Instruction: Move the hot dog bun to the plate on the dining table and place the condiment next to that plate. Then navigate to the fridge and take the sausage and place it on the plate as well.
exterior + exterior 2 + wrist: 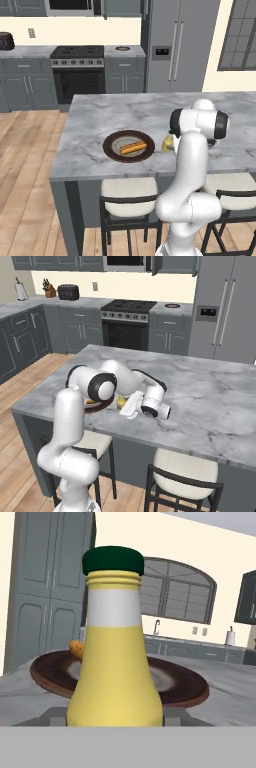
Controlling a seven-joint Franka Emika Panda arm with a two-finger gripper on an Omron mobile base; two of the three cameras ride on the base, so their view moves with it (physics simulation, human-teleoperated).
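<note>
Condiment bottle (115,657) stands upright directly ahead of the gripper (126,407), green cap up, long axis vertical, on the dining table (90,120). Beyond it lies the plate (112,150) carrying the bun (133,148). Finger state: cannot tell.

Yellow condiment bottle (115,662) upright beside dark plate (111,148), hot dog bun (133,148) lying on plate

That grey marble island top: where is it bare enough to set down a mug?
The grey marble island top is bare from the round dark brown plate back to its stove-side edge, and along its left end. It is crowded right of the plate, where the yellow green-capped condiment bottle stands at the gripper.
</note>
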